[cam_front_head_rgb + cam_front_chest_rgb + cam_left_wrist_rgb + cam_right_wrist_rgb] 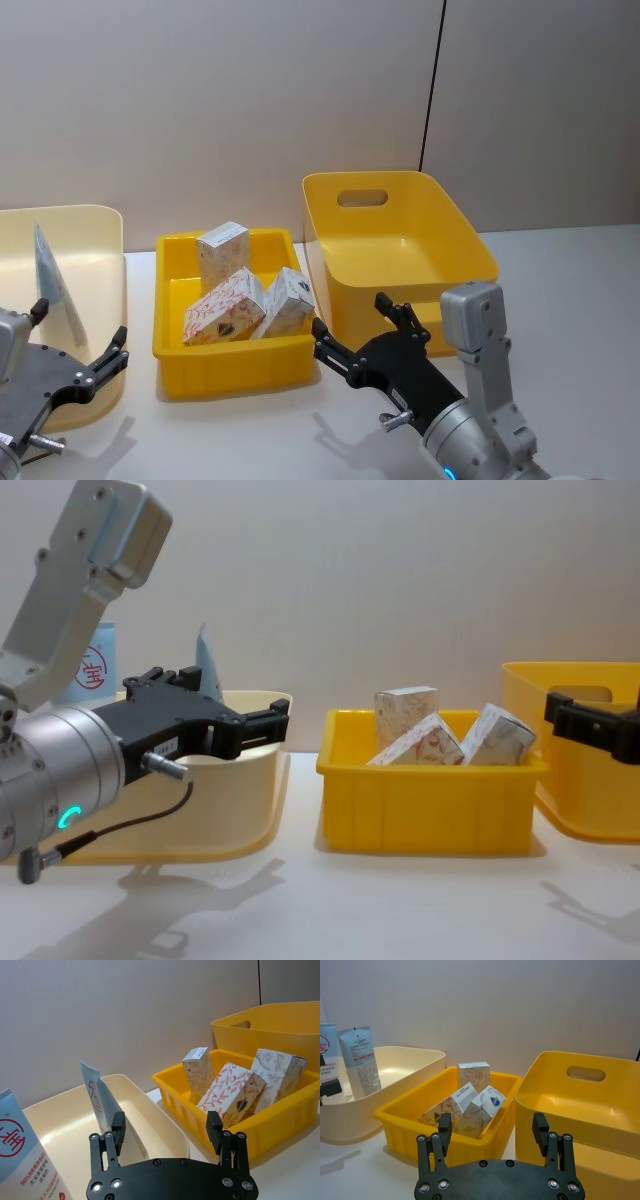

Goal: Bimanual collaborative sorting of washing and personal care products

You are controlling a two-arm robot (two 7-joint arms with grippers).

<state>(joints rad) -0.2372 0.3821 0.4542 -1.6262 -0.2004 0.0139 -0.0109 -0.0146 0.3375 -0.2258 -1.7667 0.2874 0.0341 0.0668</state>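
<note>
**A:** What room do you have on the left?

**B:** Your left gripper (80, 325) hovers over the near rim of the cream bin (100, 225), fingers spread, holding nothing. The pale-blue squeeze tube (55, 280) leans upright inside that bin, its dense small print facing right. A red-printed bottle (20, 1155) stands near the tube.

**A:** And the middle?

**B:** A bare strip of table (250, 430) separates the cream bin from the shallow yellow tray (235, 358). Three white boxes (225, 305) with a beige-red pattern sit in the tray, one upright at the back and two tilted against each other.

**A:** The right side?

**B:** Your right gripper (352, 318) hangs at the tray's near right corner, fingers wide apart and empty. The tall yellow bin (455, 225) stands just beside the tray.
</note>
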